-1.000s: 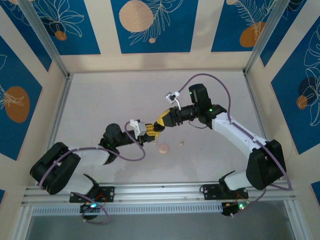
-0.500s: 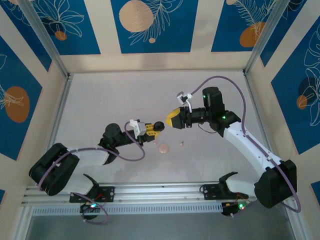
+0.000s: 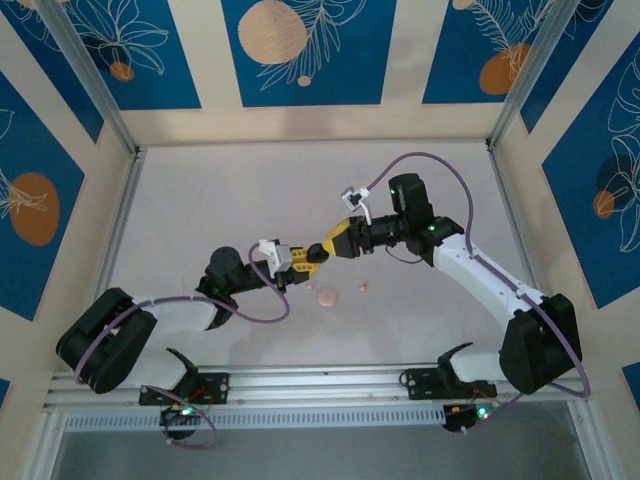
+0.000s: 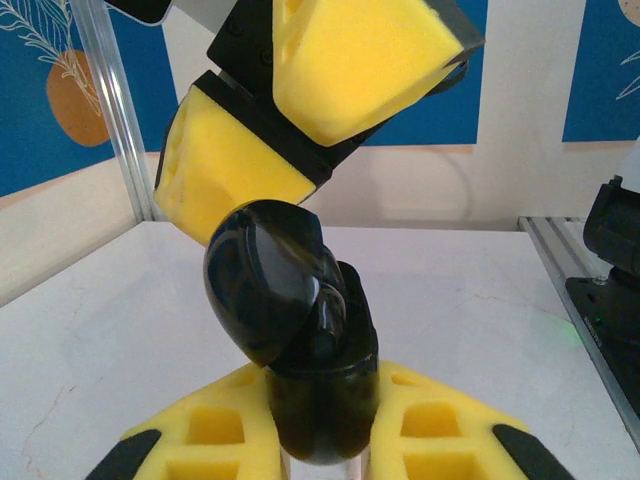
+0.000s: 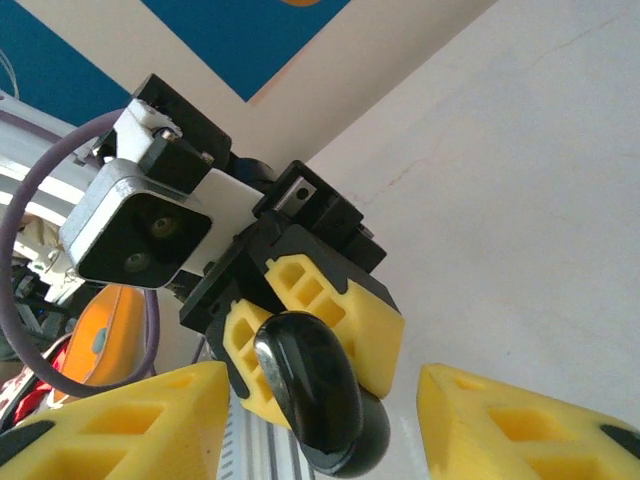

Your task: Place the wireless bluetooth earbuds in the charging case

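Pointing lid-first at right gripper (image 3: 325, 247): case (image 4: 300, 330)

There are two round cases: one black case (image 4: 290, 300) and one pale pink case (image 3: 328, 297). Two tiny pale pink earbuds show on the single table (image 3: 200, 200). Two grippers are counted, the left gripper (image 3: 306, 257) and the right gripper (image 3: 327, 246).

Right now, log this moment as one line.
left gripper: shut on black charging case, lid open | right gripper: open, close to lid | table: pink case, two pink earbuds
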Robot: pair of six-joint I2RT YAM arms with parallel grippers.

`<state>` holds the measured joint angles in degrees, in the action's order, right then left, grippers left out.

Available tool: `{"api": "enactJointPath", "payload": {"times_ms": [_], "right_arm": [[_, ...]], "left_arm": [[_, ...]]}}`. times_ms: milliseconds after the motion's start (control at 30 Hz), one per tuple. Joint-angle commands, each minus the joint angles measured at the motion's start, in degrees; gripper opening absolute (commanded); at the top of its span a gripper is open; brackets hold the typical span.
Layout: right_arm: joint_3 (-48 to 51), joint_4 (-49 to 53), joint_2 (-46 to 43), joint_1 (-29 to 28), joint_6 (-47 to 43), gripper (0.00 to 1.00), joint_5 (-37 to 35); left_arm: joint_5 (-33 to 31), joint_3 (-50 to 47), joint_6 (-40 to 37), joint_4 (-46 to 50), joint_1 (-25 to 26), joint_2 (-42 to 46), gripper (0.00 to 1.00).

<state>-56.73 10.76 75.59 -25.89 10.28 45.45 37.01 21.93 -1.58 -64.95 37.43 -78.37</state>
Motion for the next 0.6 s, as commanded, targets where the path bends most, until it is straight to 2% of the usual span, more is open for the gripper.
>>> {"api": "enactJointPath", "payload": {"times_ms": [0, 567], "right_arm": [[-2.5, 0.8, 0.6, -0.8, -0.2, 0.52, 2.5], [0.8, 6.1, -6.6, -1.2, -2.4, 0.48, 1.8]], "left_arm": [[0.2, 1.5, -1.0, 0.2, 1.0, 1.5, 0.11], [0.3, 1.9, -1.6, 1.6, 1.0, 2.3, 0.11]]}}
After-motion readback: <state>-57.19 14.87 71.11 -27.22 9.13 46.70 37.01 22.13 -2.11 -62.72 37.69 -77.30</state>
